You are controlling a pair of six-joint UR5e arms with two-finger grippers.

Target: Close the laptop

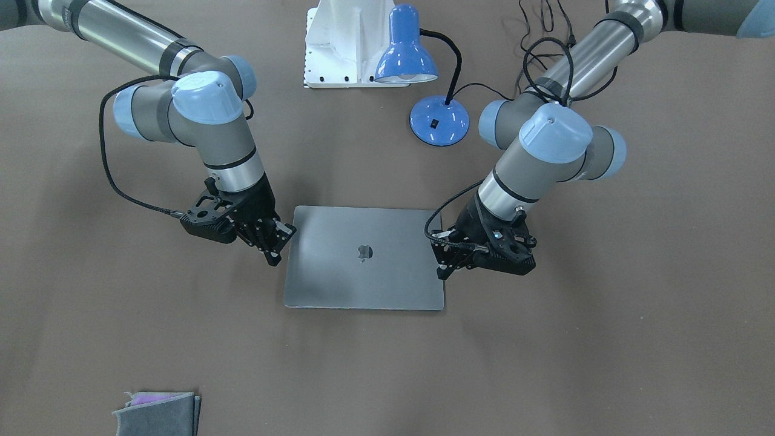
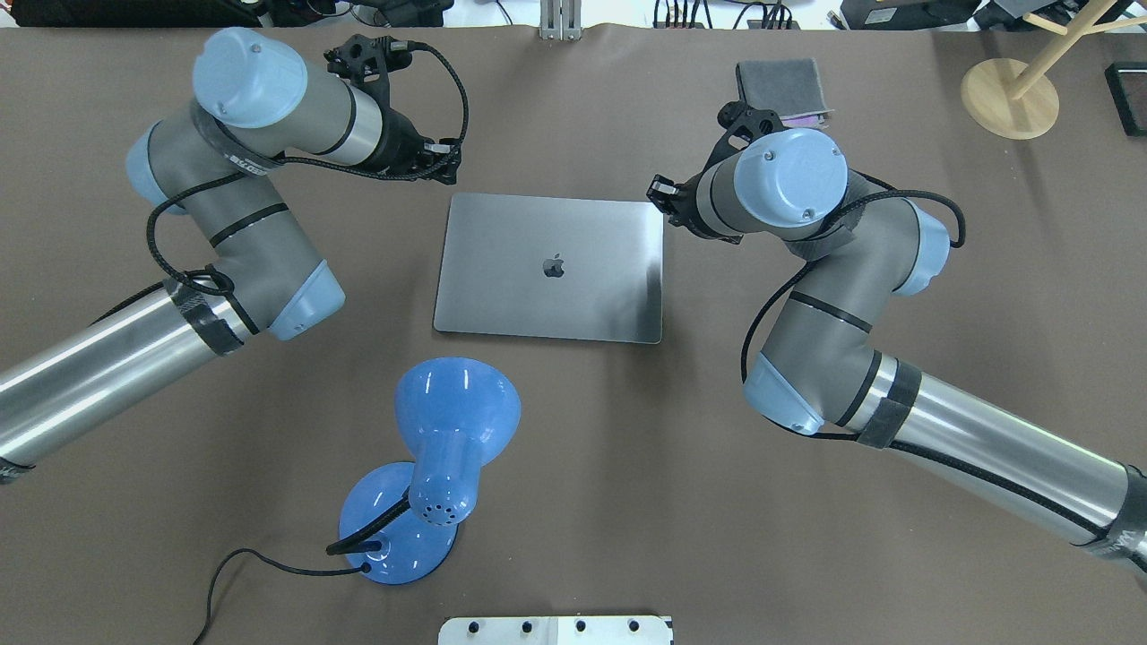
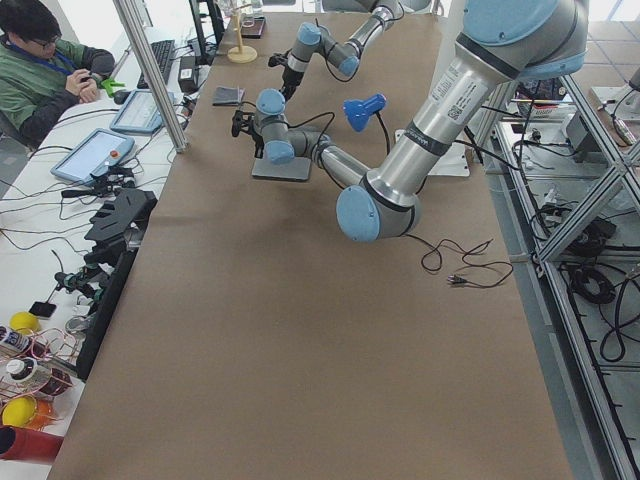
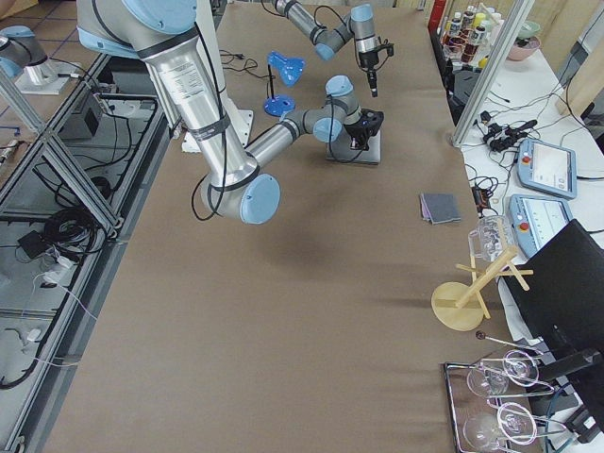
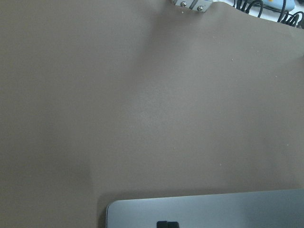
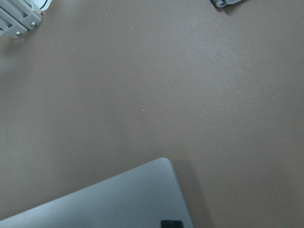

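Observation:
The laptop (image 1: 363,260) lies flat on the brown table with its lid down and the dark apple logo facing up; it also shows in the overhead view (image 2: 551,269). My left gripper (image 1: 442,269) hangs just off one short edge of the laptop, near a far corner (image 2: 451,166), with its fingertips together. My right gripper (image 1: 273,257) hangs just off the opposite short edge (image 2: 659,190), also with its fingertips together. Neither holds anything. Each wrist view shows a laptop corner (image 5: 213,211) (image 6: 118,199) with dark fingertips at the bottom edge.
A blue desk lamp (image 2: 448,430) with its cable stands on the robot's side of the laptop. A folded grey cloth (image 2: 780,85) lies at the far right, a wooden stand (image 2: 1008,94) beyond it. A white base plate (image 1: 345,42) sits by the robot.

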